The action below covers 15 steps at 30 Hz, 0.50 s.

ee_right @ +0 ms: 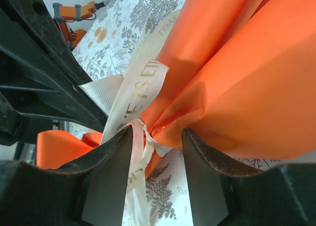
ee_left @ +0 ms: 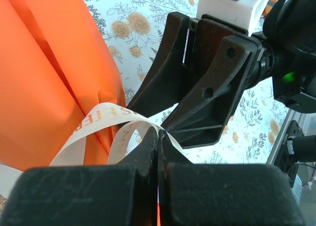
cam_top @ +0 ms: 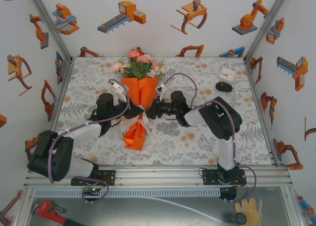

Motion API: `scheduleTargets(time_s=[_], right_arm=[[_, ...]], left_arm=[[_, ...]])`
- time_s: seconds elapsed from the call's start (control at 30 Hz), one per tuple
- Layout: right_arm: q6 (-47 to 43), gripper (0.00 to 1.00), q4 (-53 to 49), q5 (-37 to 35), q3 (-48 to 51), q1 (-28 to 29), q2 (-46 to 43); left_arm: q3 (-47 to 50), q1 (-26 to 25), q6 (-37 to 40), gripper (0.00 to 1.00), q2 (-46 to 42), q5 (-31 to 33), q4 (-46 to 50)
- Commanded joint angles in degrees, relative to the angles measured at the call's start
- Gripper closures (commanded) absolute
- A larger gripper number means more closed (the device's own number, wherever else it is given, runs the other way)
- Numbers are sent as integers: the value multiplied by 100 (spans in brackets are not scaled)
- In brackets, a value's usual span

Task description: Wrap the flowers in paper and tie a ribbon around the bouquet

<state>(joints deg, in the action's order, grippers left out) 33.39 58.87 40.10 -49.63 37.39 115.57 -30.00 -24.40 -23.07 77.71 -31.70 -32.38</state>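
- Mid-table on the floral cloth (cam_top: 207,137): bouquet (cam_top: 139,103), flowers (cam_top: 139,64) toward far wall, orange paper (cam_top: 145,90) tapering toward arm bases.
- Round its waist: cream ribbon (ee_right: 140,88), tied.
- Pressed together on a ribbon loop: left gripper (ee_left: 158,137).
- Spread, straddling the ribbon knot: right gripper (ee_right: 158,134).

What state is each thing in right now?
flowers: wrapped, blooms poking out the wide end.
paper: folded into a cone, lying down.
ribbon: wound around the cone's waist, loops loose.
left tool: shut, tips at the ribbon.
right tool: open, astride the ribboned waist.
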Motion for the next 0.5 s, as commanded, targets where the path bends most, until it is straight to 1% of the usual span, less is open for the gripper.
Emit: scheduleTargets(time_s=[0.0, 0.07, 0.17, 0.3, 0.47], right_arm=[[-464, 56, 763, -173, 82, 114, 78], [-594, 56, 932, -240, 166, 186, 88], [-649, 53, 1371, -371, 269, 310, 185], [-507, 54, 2059, -719, 303, 338, 406], [-403, 55, 2064, -529, 164, 375, 325]], left_arm=[[-153, -24, 165, 100, -228, -1, 67], [-155, -27, 182, 100, -284, 6, 122], [-177, -29, 198, 100, -322, 12, 156], [-182, -29, 199, 100, -340, 9, 179], [-189, -29, 232, 100, -373, 17, 268]])
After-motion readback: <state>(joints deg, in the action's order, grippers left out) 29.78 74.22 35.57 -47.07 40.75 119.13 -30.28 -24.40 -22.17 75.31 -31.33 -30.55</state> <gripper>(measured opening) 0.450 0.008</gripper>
